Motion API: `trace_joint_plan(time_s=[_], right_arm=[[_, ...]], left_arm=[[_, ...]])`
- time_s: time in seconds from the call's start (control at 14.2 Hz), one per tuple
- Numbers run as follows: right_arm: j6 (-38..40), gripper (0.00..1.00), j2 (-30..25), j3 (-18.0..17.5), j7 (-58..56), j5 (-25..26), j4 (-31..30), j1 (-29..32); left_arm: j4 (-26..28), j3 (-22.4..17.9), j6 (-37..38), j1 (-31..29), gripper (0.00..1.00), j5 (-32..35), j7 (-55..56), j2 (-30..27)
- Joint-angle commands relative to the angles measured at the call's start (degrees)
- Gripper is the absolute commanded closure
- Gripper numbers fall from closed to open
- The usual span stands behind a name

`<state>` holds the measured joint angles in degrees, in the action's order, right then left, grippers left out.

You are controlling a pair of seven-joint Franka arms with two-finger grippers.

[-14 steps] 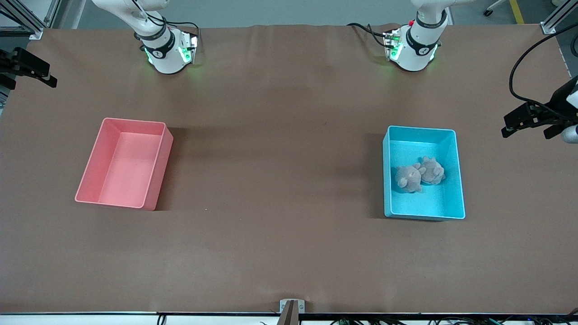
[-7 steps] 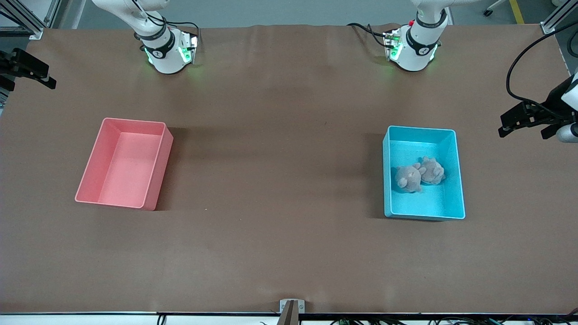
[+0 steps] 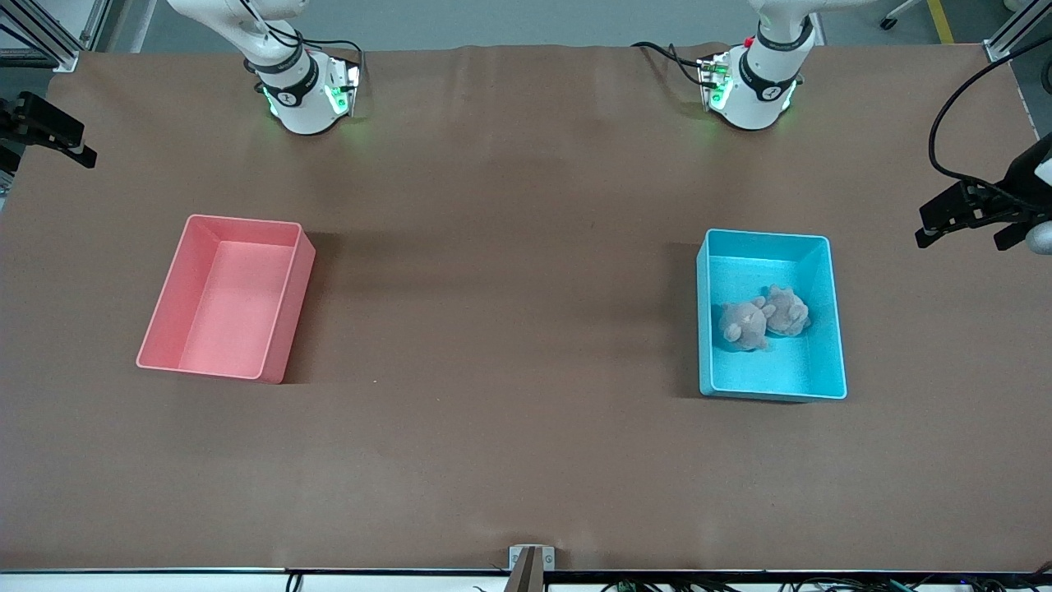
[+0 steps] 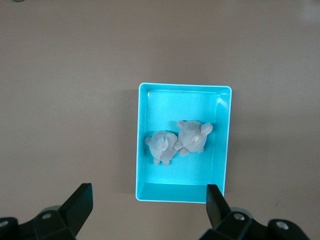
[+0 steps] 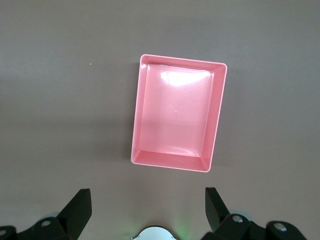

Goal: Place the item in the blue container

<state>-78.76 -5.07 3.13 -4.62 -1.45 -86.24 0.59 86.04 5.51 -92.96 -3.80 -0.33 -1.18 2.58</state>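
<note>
The blue container (image 3: 771, 313) sits on the brown worktop (image 3: 509, 329) toward the left arm's end. Two soft grey toys (image 3: 763, 316) lie inside it, touching each other, in the middle of the bin. The pink bin (image 3: 228, 297) sits well apart, toward the right arm's end, and has nothing in it.

The left gripper (image 4: 147, 207) hangs high up over the worktop by the blue container. Its jaws are wide open and hold nothing. The right gripper (image 5: 145, 210) hangs high up over the worktop by the pink bin. Its jaws are wide open too, with nothing in them.

No other item lies on the worktop. The job looks done, with nothing left to put away.
</note>
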Motion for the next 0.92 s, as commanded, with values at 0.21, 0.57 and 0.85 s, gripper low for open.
trace_joint_plan(time_s=[0.21,0.57,0.85], right_arm=[[0.27,0.0,-1.43,0.04,-0.48,0.66,-1.65,-0.06],[0.54,0.0,-1.43,0.04,-0.48,0.48,-1.65,-0.06],[0.54,0.0,-1.43,0.04,-0.57,0.48,-1.65,-0.06]], left_arm=[[-0.43,-0.06,1.29,0.64,0.0,0.42,-1.28,-0.74],[-0.43,-0.24,1.38,0.81,0.0,0.59,-0.05,-1.0],[-0.35,-0.67,1.38,0.55,0.0,0.77,-0.05,-0.91]])
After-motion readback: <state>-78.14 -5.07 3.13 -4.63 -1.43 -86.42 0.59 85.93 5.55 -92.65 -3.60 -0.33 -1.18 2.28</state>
